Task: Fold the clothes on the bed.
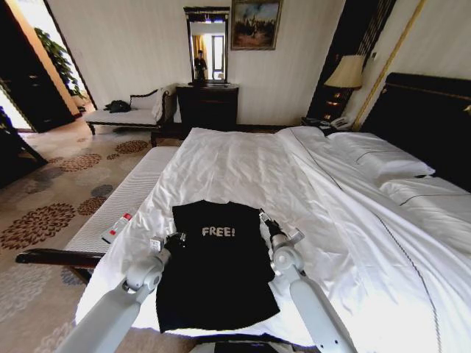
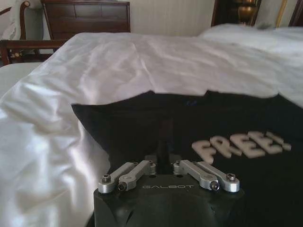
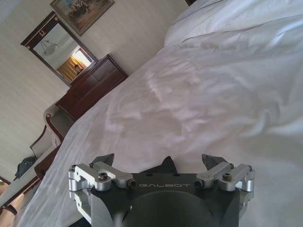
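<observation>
Both grippers sit at the shirt's upper corners. My left gripper (image 1: 175, 238) is at the T-shirt's left edge, just under the top; in the left wrist view its fingers (image 2: 163, 153) are drawn together, pressed down into black cloth, but just starting to open, letting go of the fabric. My right gripper (image 1: 263, 218) is at the top right corner; in its wrist view the fingertips (image 3: 105, 160) stand wide apart, with a point of black fabric between them, not gripped.

The black T-shirt (image 1: 217, 272) lies flat on the near part of the bed (image 1: 243, 165), long axis running away from me, collar end far, hem near. White "FREE!" lettering (image 1: 218, 232) reads upright. The sleeves look folded in, giving a rectangular outline. The hem's near edge is fully visible between my arms.
</observation>
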Available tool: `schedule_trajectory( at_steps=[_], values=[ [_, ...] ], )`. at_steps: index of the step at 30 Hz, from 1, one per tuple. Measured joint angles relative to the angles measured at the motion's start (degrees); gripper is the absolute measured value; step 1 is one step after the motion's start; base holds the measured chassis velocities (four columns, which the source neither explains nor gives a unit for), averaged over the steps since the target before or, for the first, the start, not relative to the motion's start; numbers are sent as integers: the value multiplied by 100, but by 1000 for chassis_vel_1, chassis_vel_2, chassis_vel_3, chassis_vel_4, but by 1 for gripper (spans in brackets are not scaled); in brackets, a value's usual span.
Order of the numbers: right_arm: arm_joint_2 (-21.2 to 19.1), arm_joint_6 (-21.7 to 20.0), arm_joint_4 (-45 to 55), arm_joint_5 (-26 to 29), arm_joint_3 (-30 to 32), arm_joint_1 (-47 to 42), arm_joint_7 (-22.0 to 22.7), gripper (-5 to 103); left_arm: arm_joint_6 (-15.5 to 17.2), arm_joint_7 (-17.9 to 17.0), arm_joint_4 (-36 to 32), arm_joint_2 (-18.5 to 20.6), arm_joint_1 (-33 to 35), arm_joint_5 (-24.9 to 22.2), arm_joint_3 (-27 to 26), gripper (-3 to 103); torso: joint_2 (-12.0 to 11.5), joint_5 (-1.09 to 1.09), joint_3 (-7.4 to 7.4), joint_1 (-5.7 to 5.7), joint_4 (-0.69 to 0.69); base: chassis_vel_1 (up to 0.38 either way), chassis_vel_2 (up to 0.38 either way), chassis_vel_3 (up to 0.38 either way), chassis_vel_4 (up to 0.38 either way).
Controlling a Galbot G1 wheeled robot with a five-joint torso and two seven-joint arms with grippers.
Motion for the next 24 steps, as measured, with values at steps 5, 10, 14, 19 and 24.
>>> schedule_trajectory(
  at_steps=[5, 10, 14, 19, 24],
  values=[
    [-13, 1, 12, 11, 3, 11, 0, 100, 9, -84, -96, 165, 159, 51, -111, 33, 0, 0, 0, 0, 0, 0, 0, 0, 0],
    [-17, 2, 15, 14, -9, 25, -3, 100, 38, -170, -254, 98, 239, -102, -471, 49, 0, 0, 0, 0, 0, 0, 0, 0, 0],
    [-76, -1, -39, 44, -43, 111, -9, 100, 116, -251, -538, -4, 358, -424, -793, 60, 0, 0, 0, 0, 0, 0, 0, 0, 0],
    [-304, -469, -475, 179, -120, 453, 261, 100, 324, -464, -1057, -304, 167, -1427, -1301, 82, 0, 0, 0, 0, -2, 0, 0, 0, 0],
    [-492, -635, -1231, 442, -532, 1000, 230, 100, 516, -1009, -1252, -632, -229, -2557, -1909, 97, 0, 2, 0, 0, 0, 0, 0, 0, 0]
  ],
)
